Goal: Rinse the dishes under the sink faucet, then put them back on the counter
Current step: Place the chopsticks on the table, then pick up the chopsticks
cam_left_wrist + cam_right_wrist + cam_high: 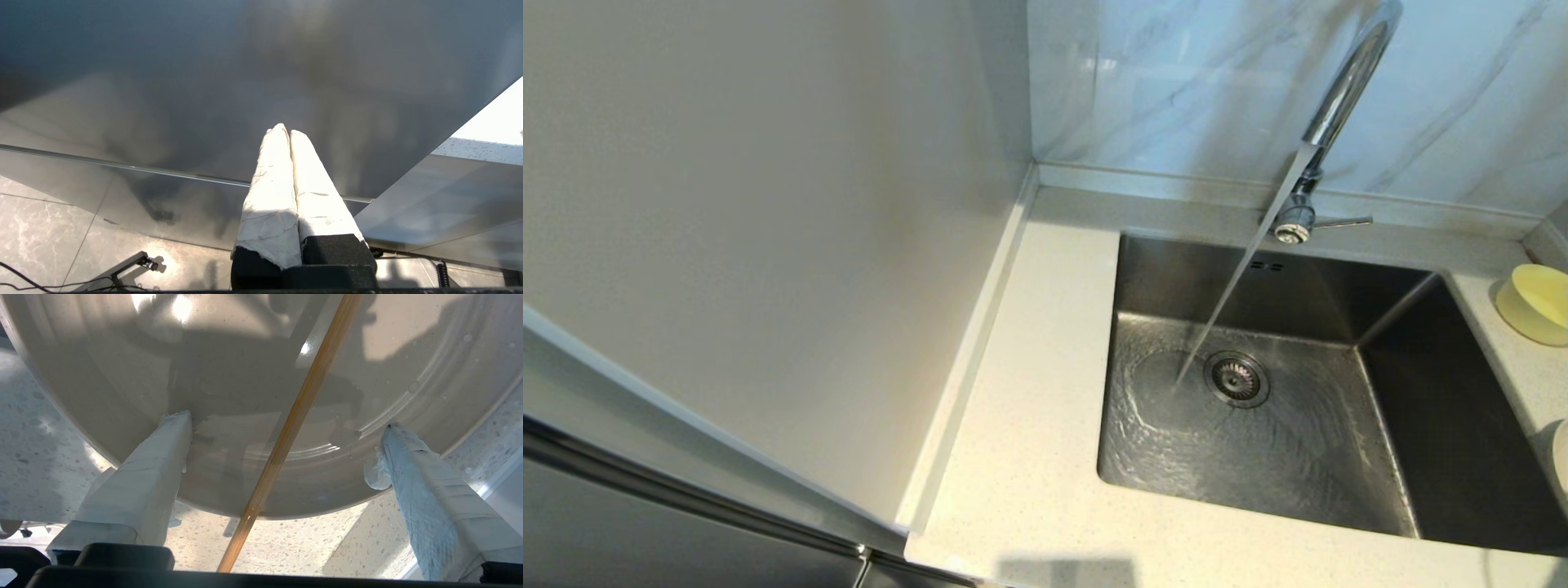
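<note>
Water runs from the chrome sink faucet (pixel 1343 90) into the steel sink (pixel 1437 425) and lands beside the drain strainer (pixel 1236 378). The pale yellow bowl (pixel 1535 304) stands on the counter (pixel 1029 425) right of the sink. A sliver of the cream-white dish (pixel 1561 457) shows at the head view's right edge. In the right wrist view my right gripper (pixel 286 422) is open, its wrapped fingers spread wide over the wet cream-white dish (pixel 229 375), which rests on the speckled counter (pixel 310 539). My left gripper (pixel 286 130) is shut on nothing, parked below by a cabinet front. Neither arm shows in the head view.
A thin orange-brown stick (pixel 294 416) crosses the right wrist view between the fingers. The faucet's lever (pixel 1343 221) points right. A tall pale panel (pixel 768 204) borders the counter on the left, and marble wall tiles (pixel 1176 82) stand behind.
</note>
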